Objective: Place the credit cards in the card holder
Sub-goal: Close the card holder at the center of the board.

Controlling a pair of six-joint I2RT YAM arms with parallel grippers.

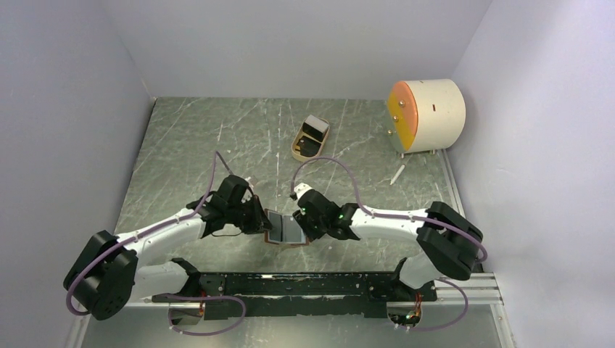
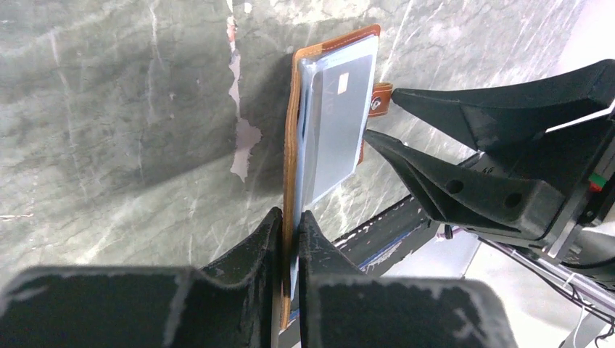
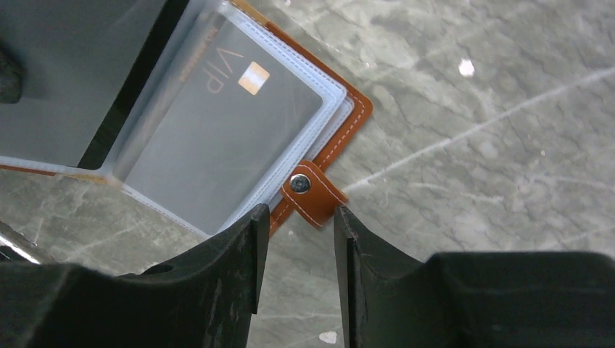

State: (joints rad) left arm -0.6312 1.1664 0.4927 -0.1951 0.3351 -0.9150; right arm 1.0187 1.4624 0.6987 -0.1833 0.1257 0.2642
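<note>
The reddish-brown card holder [image 1: 284, 230] lies open on the marble table between the two arms, its clear sleeves showing. A grey card [image 3: 217, 130] marked VIP with a gold chip sits inside a sleeve. My left gripper [image 2: 291, 217] is shut on the holder's left edge [image 2: 292, 174], pinching leather and sleeve together. My right gripper [image 3: 299, 217] is open, its fingertips on either side of the snap tab [image 3: 312, 192] without clamping it. More cards [image 1: 315, 129], dark and whitish, rest in the tan tray at the back.
The tan oval tray [image 1: 297, 150] stands at the table's back centre. A white drum with an orange face [image 1: 424, 114] stands at the back right, a small white stick [image 1: 397, 174] in front of it. Grey walls close three sides.
</note>
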